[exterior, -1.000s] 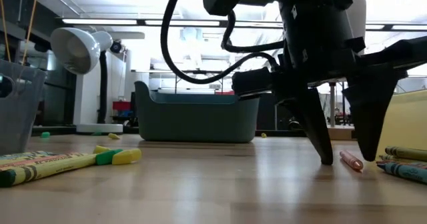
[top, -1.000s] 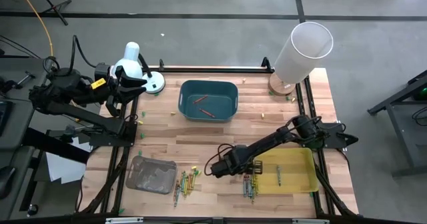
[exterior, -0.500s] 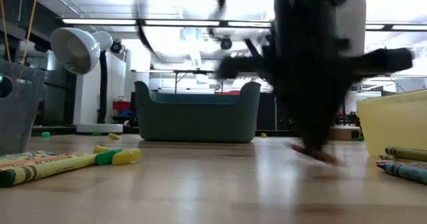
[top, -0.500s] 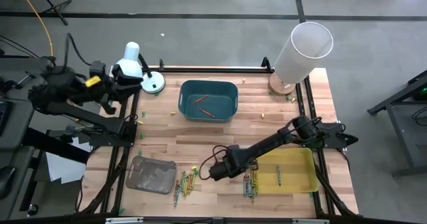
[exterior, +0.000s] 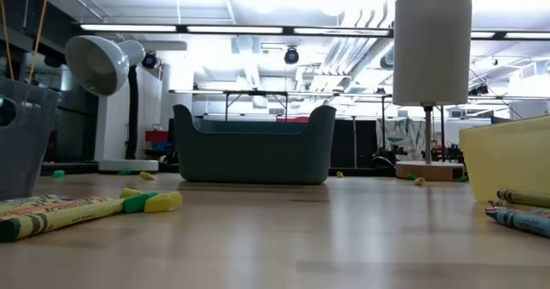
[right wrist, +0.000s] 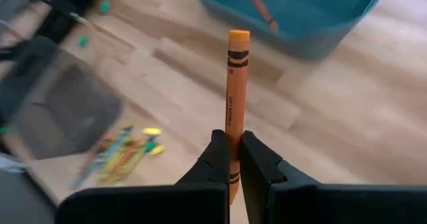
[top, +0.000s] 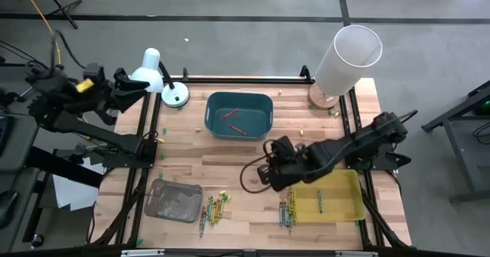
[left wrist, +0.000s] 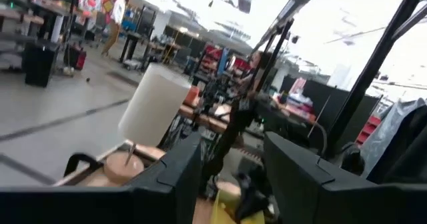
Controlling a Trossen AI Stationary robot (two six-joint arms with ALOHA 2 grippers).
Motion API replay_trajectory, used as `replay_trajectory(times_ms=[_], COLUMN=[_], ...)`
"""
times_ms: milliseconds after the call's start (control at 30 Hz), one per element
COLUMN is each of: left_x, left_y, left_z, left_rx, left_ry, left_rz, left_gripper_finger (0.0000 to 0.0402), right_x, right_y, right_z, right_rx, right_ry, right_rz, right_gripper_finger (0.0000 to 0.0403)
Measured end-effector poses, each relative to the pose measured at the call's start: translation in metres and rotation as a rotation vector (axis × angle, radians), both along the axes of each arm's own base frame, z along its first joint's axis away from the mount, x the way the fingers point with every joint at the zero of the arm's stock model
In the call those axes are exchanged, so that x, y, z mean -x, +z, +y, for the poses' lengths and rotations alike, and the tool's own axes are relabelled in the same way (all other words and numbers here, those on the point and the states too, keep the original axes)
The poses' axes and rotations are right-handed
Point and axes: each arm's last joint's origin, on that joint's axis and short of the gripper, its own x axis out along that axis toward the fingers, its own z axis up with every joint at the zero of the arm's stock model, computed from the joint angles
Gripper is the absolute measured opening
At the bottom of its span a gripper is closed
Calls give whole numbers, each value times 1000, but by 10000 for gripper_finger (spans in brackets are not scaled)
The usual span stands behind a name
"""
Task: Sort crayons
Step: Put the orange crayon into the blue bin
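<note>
The right gripper (right wrist: 231,159) is clamped on an orange crayon (right wrist: 235,101), held above the wooden surface (top: 230,161) between the teal bin (top: 239,115) and the yellow tray (top: 337,197). More crayons (top: 213,208) lie near the grey tray (top: 174,200), others beside the yellow tray. The left gripper (top: 126,90) waits, part open and empty, off the surface's far left by the lamp (top: 153,72)

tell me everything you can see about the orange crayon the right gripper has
The orange crayon is a thin wax stick in an orange paper wrapper with black bands and print, its flat tip free. The right gripper is shut on its lower end, so it sticks out past the fingers, lifted above the wooden table, pointing towards the teal bin.
</note>
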Motion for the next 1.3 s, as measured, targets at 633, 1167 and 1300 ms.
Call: replay_trajectory(times_ms=[633, 1167, 1300], left_x=[-100, -118, -104], left_y=[-58, -65, -59], left_z=[-17, -23, -20], left_rx=[138, -106, -147], left_ry=[116, 64, 62], left_rz=[0, 104, 76], left_gripper_finger=[152, 152, 152], right_x=[-68, -70, -37], right_y=[10, 2, -12], right_z=[-237, -173, -155], right_rx=[142, 187, 186], right_ry=[670, 884, 751], right_rz=[-289, -388, -485], right_gripper_finger=[1, 0, 0])
